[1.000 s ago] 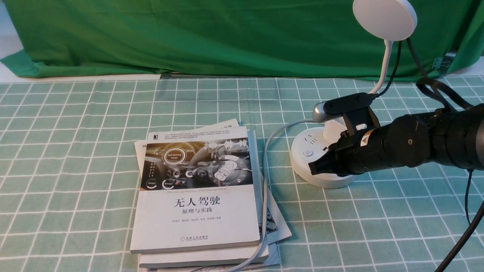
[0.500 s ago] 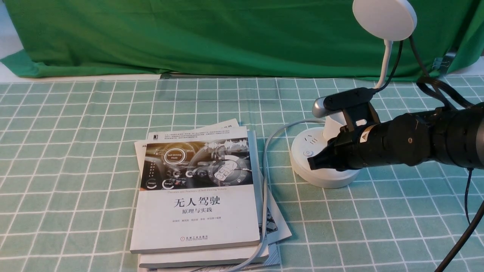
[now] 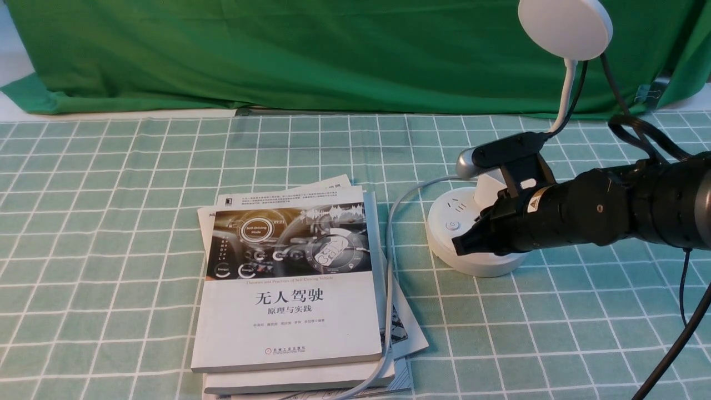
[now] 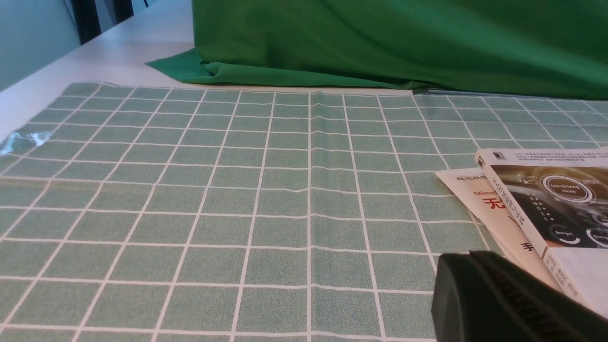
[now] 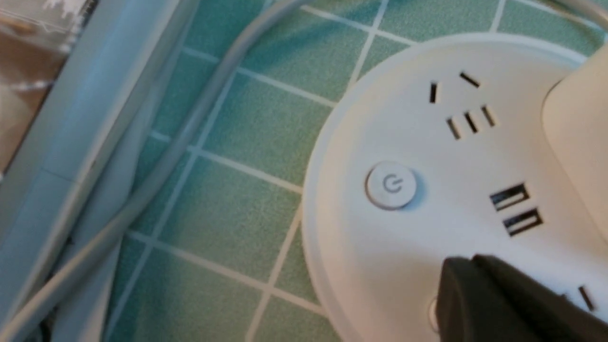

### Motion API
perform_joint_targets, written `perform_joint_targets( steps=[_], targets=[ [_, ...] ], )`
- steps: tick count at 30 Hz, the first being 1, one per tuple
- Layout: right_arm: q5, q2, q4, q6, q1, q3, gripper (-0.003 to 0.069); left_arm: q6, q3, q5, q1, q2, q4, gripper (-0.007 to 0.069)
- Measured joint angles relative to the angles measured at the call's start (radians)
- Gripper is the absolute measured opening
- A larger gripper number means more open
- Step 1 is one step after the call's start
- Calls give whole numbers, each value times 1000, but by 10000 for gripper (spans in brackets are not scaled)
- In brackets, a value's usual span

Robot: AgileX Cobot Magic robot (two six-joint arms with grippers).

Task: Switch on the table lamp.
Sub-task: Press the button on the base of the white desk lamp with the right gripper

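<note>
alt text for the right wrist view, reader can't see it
Closed tips of the right gripper over a white round lamp base with a power button, sockets and two USB ports. Beside it, a grey cord crosses green checked cloth.

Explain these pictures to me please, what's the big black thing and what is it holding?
That's a robot's right arm, reaching over the white base of a lamp. The front picture looks forward from between the robot's two arms. The other two come from cameras on its wrists. On the checked cloth you can see a stack of books, the lamp with its round head, and a grey cord. The right gripper is shut and holds nothing; it's over the base, near a round button with a power sign.
</note>
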Motion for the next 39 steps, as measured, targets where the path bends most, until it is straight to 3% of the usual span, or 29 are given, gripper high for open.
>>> perform_joint_targets(
  steps=[39],
  targets=[
    [22,-1,-34,-3,0,-5,40,0,0,0,0,0,0,21]
  ],
)
